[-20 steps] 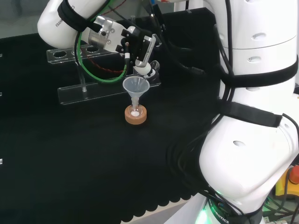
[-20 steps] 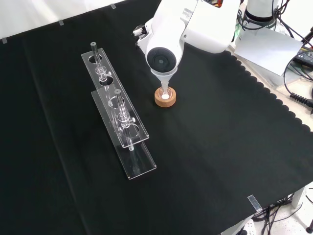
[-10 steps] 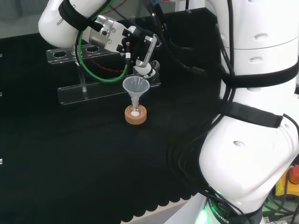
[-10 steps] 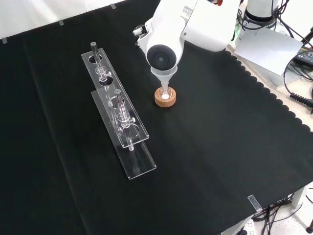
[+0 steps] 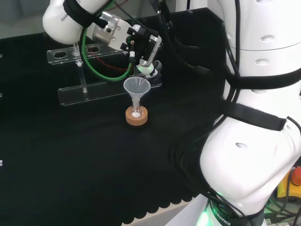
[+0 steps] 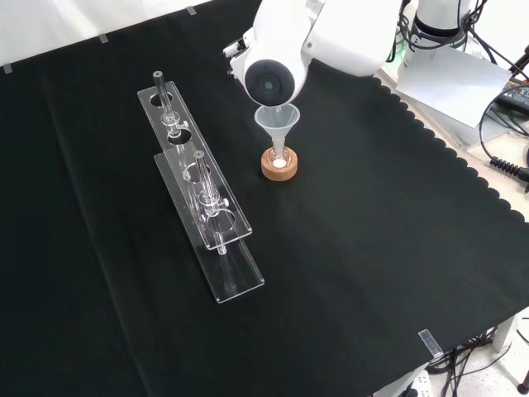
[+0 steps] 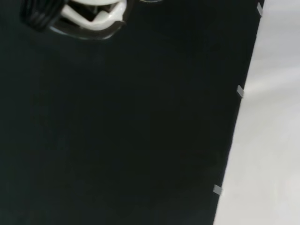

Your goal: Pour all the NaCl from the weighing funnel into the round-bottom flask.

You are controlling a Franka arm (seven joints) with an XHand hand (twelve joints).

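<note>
A clear plastic funnel stands in the neck of a small round-bottom flask on a cork ring. White powder lies in the flask's bottom. In the head view my hand hangs just above and behind the funnel's rim, fingers curled, and a small clear piece, seemingly the weighing funnel, is pinched at its fingertips. The front view has the arm's link with its round grey cap standing before the hand. A blurred white part of the hand shows over black cloth in the wrist view.
A clear two-level acrylic rack with a few small glass pieces stands beyond the flask in the head view, left of it in the front view. The cloth's scalloped edge runs at the front view's right, with cables beyond.
The hand stays just above the funnel, but its link has shifted a little. In the front view the funnel's rim, hidden before by the link, now shows. Flask and funnel have not moved.
</note>
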